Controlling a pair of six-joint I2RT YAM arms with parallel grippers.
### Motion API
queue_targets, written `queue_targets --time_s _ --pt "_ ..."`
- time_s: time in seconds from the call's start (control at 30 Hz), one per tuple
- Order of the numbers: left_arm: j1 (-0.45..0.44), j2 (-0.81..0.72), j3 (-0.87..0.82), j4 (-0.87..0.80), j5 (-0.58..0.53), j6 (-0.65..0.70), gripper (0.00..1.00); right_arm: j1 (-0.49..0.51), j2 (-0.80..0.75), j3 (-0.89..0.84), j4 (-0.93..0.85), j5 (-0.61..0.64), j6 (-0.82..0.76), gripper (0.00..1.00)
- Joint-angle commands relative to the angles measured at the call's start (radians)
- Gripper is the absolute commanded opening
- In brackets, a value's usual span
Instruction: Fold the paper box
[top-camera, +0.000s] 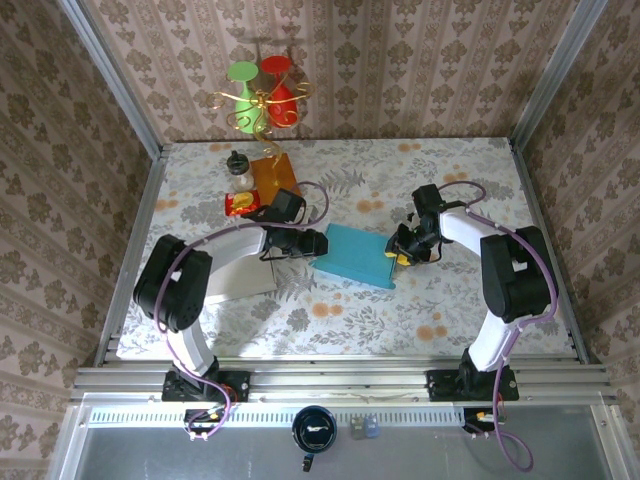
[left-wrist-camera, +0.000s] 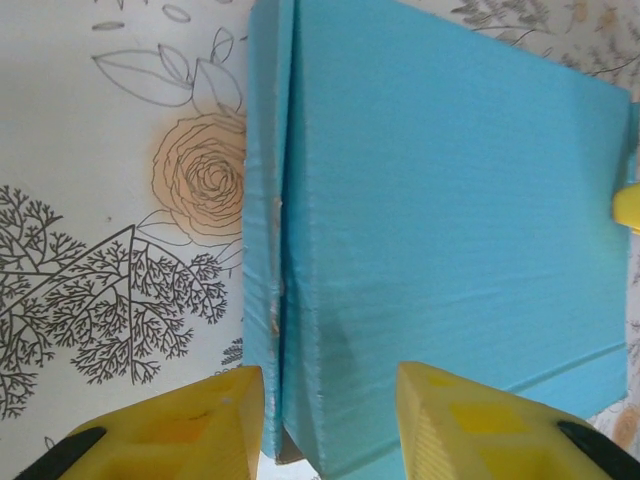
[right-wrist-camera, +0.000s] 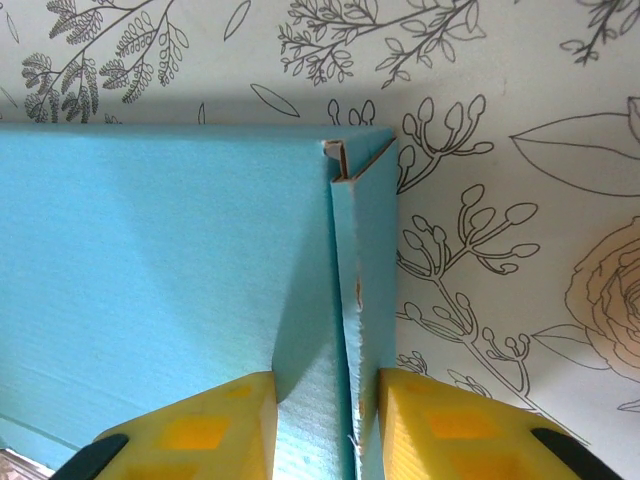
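the paper box (top-camera: 355, 255) was laid in the middle of the table (top-camera: 470, 180), its long axis run from the left gripper (left-wrist-camera: 330, 400) to the right gripper (right-wrist-camera: 327, 395). each end wall was straddled: left fingers were held apart; whether the right were clamped could not be told.

i see the paper box (top-camera: 355, 257), light blue corrugated card, lying flat near the middle of the floral table (top-camera: 450, 170), a little skewed. its broad top panel faces up, with a narrow side flap (right-wrist-camera: 365, 300) folded along each short end, edges slightly frayed.
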Motion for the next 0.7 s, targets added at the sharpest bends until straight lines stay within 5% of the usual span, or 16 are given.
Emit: queue_targets --time_s 0.0,0.67 --pt "0.01 0.023 0.001 -0.017 0.0 0.019 0.37 0.002 0.028 0.012 -0.036 0.047 -0.017 0.32" --pt "-0.004 0.033 -0.071 0.016 -0.019 0.039 0.3 0.001 0.028 0.009 -0.038 0.036 -0.022 0.38"
